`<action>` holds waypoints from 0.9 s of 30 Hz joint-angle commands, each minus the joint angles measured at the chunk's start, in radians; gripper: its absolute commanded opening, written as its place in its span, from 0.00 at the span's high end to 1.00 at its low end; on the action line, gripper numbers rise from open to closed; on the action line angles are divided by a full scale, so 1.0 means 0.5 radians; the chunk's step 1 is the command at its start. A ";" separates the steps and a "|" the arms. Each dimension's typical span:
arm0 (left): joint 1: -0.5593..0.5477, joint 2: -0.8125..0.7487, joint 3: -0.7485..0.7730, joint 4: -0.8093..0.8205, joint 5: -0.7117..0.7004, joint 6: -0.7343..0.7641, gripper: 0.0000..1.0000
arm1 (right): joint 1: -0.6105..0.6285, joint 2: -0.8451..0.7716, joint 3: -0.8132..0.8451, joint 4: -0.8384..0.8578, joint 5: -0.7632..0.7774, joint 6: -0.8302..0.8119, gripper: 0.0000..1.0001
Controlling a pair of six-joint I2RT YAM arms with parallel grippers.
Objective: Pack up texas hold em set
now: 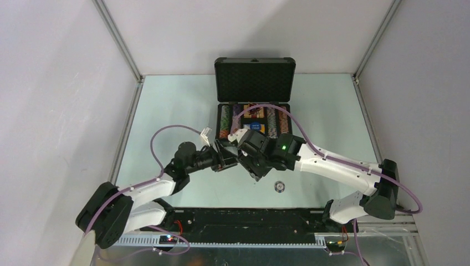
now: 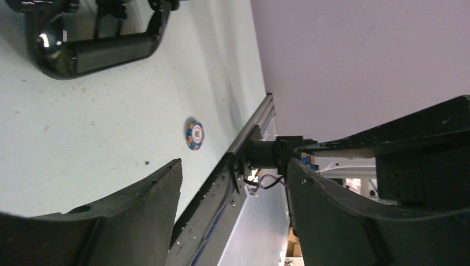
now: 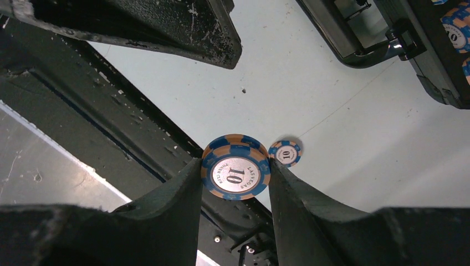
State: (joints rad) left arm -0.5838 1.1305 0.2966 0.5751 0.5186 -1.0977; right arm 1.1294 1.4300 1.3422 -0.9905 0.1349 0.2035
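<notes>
The held chip (image 3: pixel 235 174) has blue and orange stripes with a white centre; the table (image 3: pixel 332 111) is pale green, the case (image 1: pixel 254 80) black.

The right gripper (image 3: pixel 235 166), two dark fingers rising from the bottom edge, pinches a round blue-and-orange striped poker chip (image 3: pixel 236 176) by its rim at centre frame, its white face marked 10. Just right of it in the frame, a second striped chip (image 3: pixel 285 153) lies flat on the pale green table (image 3: pixel 310 83). At upper right are the curved black handle (image 3: pixel 354 47) and a corner of the dark grey case (image 3: pixel 438 66). A scuffed black slab (image 3: pixel 166 27) juts in from the upper left.
</notes>
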 commanded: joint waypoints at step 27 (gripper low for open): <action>-0.018 -0.249 -0.127 0.620 0.427 -0.425 0.32 | 0.150 0.191 0.450 -0.174 0.058 -0.235 1.00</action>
State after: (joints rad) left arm -0.5854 1.0130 0.2085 0.8459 0.6785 -1.3102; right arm 1.1946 1.5204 1.5131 -1.0870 0.1375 0.1112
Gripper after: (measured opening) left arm 0.681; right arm 0.478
